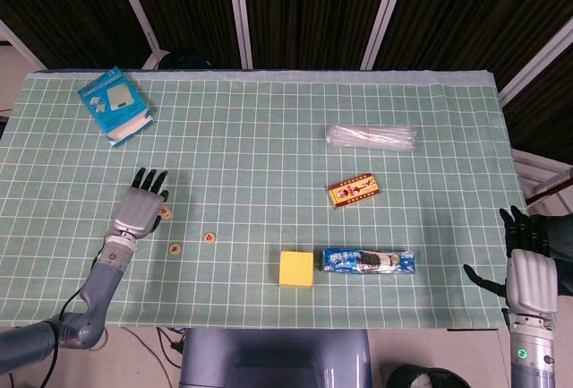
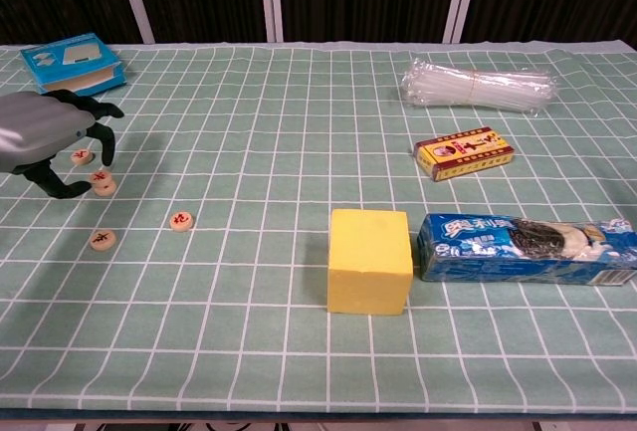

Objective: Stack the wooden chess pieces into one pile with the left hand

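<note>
Five wooden chess pieces [image 2: 102, 183], two of them stacked, lie at the left edge of the chest view. Above them hovers the left hand [image 2: 45, 137], fingers arched apart, holding nothing; it should lower squarely and pinch one disc's rim.

robot test lab: green grid mat [image 1: 269, 137], dark slatted wall [image 1: 304, 3].

Five round wooden chess pieces lie flat on the green checked cloth, each pale with a red mark on top. Two are stacked. One piece [image 2: 82, 157] is farthest back; the stacked two lie just beside it, nearer. A fourth piece [image 2: 104, 239] and a fifth piece [image 2: 180, 220] lie apart in front.
</note>
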Controlling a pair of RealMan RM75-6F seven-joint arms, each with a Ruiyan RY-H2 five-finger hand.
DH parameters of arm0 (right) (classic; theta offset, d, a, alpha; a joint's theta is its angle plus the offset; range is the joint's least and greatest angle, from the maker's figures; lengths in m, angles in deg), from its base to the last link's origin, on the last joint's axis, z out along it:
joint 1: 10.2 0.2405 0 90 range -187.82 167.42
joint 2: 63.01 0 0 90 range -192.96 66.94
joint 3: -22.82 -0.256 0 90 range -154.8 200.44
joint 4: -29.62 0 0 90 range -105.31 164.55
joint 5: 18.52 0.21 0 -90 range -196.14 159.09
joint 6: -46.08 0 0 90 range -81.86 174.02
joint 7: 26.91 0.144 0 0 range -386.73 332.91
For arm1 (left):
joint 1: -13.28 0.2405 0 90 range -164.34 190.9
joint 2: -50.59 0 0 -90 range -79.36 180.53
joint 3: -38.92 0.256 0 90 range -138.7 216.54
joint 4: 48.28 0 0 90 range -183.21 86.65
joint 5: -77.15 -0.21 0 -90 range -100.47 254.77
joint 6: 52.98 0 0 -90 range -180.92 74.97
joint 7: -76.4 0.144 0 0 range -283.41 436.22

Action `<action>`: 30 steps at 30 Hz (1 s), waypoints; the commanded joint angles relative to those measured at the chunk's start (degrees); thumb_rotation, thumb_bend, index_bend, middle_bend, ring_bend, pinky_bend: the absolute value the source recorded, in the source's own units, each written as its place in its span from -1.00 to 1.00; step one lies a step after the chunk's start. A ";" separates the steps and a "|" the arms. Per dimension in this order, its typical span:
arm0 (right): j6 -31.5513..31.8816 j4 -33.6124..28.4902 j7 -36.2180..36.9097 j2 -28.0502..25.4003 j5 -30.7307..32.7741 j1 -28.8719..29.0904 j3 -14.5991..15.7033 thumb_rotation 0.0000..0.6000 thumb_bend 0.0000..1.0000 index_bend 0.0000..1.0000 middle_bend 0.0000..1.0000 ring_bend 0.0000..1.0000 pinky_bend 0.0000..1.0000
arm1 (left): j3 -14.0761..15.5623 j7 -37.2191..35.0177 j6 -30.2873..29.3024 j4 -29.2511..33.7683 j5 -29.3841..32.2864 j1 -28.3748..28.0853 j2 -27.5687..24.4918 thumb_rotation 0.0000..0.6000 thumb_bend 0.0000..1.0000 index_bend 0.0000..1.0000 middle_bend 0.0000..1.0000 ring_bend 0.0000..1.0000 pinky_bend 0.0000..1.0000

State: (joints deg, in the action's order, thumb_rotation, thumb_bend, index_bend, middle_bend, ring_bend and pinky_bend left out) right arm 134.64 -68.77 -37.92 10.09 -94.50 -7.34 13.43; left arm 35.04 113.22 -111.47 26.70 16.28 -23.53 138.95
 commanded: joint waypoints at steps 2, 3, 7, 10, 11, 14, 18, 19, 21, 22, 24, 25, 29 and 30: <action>0.07 0.03 -0.02 0.03 0.01 -0.01 -0.03 1.00 -0.53 -0.98 -0.98 -1.00 -1.00 | 0.12 0.37 0.03 -0.04 0.12 0.12 -0.01 1.00 -0.33 -0.15 -0.92 -1.00 -0.94; 0.09 0.05 0.00 0.04 0.01 -0.01 -0.05 1.00 -0.53 -0.98 -0.98 -1.00 -1.00 | 0.14 0.43 0.01 -0.04 0.12 0.16 -0.01 1.00 -0.32 -0.15 -0.92 -1.00 -0.94; 0.20 0.06 0.06 0.05 -0.02 -0.04 -0.09 1.00 -0.53 -0.98 -0.98 -1.00 -1.00 | 0.18 0.59 0.07 -0.04 0.05 0.18 0.07 1.00 -0.33 -0.14 -0.92 -1.00 -0.94; 0.29 0.05 0.06 0.11 -0.04 -0.05 -0.11 1.00 -0.54 -0.98 -0.98 -1.00 -1.00 | 0.26 0.65 0.12 0.07 -0.13 0.19 0.09 1.00 -0.33 -0.12 -0.92 -1.00 -0.94; 0.28 0.07 0.06 0.11 -0.05 -0.06 -0.09 1.00 -0.54 -0.98 -0.98 -1.00 -1.00 | 0.31 0.66 0.13 0.12 -0.19 0.21 0.08 1.00 -0.33 -0.12 -0.92 -1.00 -0.94; 0.39 0.12 0.09 0.17 -0.12 -0.05 -0.16 1.00 -0.53 -0.98 -0.98 -1.00 -1.00 | 0.40 0.76 0.05 0.05 -0.27 0.33 0.10 1.00 -0.33 -0.11 -0.92 -1.00 -0.94; 0.38 0.11 0.11 0.18 0.00 -0.06 -0.20 1.00 -0.54 -0.98 -0.98 -1.00 -1.00 | 0.44 0.86 0.13 -0.17 -0.18 0.43 0.15 1.00 -0.33 -0.11 -0.92 -1.00 -0.94; 0.40 0.12 0.09 0.20 -0.01 -0.05 -0.22 1.00 -0.54 -0.98 -0.98 -1.00 -1.00 | 0.43 0.89 0.17 -0.20 -0.17 0.43 0.15 1.00 -0.33 -0.11 -0.92 -1.00 -0.94; 0.43 0.16 0.03 0.24 -0.01 -0.04 -0.23 1.00 -0.54 -0.98 -0.98 -1.00 -1.00 | 0.39 0.83 0.22 -0.18 -0.24 0.42 0.16 1.00 -0.33 -0.11 -0.92 -1.00 -0.94; 0.45 0.16 0.00 0.26 0.00 -0.04 -0.24 1.00 -0.54 -0.98 -0.98 -1.00 -1.00 | 0.36 0.77 0.16 -0.13 -0.35 0.42 0.15 1.00 -0.33 -0.12 -0.92 -1.00 -0.94; 0.51 0.16 -0.02 0.30 -0.02 -0.04 -0.27 1.00 -0.54 -0.98 -0.98 -1.00 -1.00 | 0.27 0.65 0.00 -0.01 -0.60 0.41 0.12 1.00 -0.33 -0.12 -0.92 -1.00 -0.94; 0.50 0.16 -0.02 0.31 -0.01 -0.04 -0.28 1.00 -0.54 -0.98 -0.98 -1.00 -1.00 | 0.22 0.56 -0.08 0.07 -0.72 0.41 0.10 1.00 -0.33 -0.12 -0.92 -1.00 -0.94; 0.36 0.09 -0.04 0.29 0.15 -0.02 -0.27 1.00 -0.54 -0.97 -0.98 -1.00 -1.00 | 0.23 0.71 -0.10 0.47 -0.88 0.41 -0.07 1.00 -0.33 -0.12 -0.92 -1.00 -0.94; 0.39 0.08 -0.04 0.29 0.11 -0.02 -0.27 1.00 -0.54 -0.97 -0.98 -1.00 -1.00 | 0.26 0.87 -0.03 0.53 -0.82 0.40 -0.09 1.00 -0.33 -0.12 -0.92 -1.00 -0.94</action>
State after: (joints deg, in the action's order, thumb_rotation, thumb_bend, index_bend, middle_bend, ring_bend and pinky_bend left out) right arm 135.02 -68.68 -37.96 10.38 -94.38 -7.36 13.16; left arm 35.28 114.05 -111.54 27.19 15.44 -23.13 138.88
